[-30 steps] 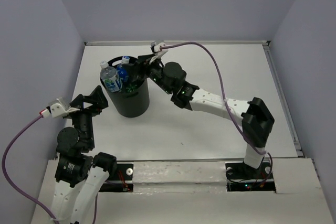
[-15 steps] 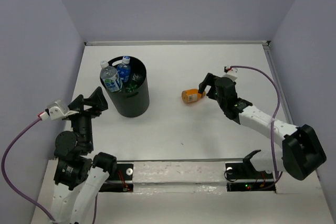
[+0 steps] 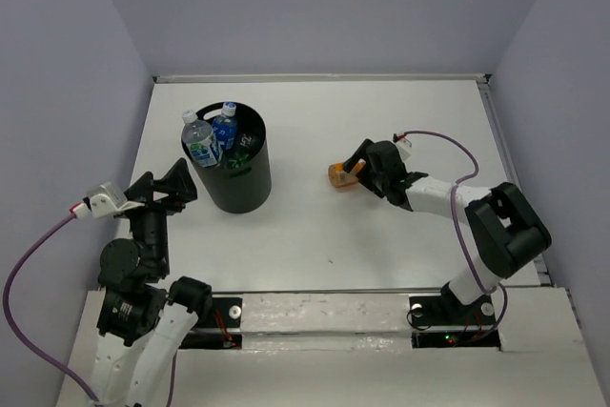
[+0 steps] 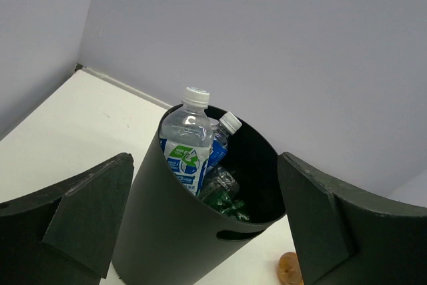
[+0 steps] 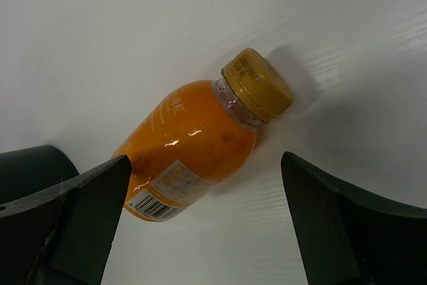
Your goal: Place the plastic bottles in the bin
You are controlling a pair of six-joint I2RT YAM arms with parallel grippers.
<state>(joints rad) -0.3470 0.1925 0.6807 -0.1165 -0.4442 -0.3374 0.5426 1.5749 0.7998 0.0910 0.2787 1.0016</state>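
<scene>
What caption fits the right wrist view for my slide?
Open right claw over the orange bottle, which lies on its side on the white table.

Soft, even overhead light fills all three views, leaving the white surface [image 3: 400,235] bright and its shadows faint. A small glare streak glints on the orange bottle [image 5: 193,145], its pale shadow falling toward 3 o'clock. The interior of the bin [image 3: 238,188] reads dark.

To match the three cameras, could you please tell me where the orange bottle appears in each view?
Top external: orange bottle right of centre, by the right claw.
Left wrist: bottom edge, right of the bin.
Right wrist: centre, between the claw's fingers.
Shared landmark: white table.
</scene>
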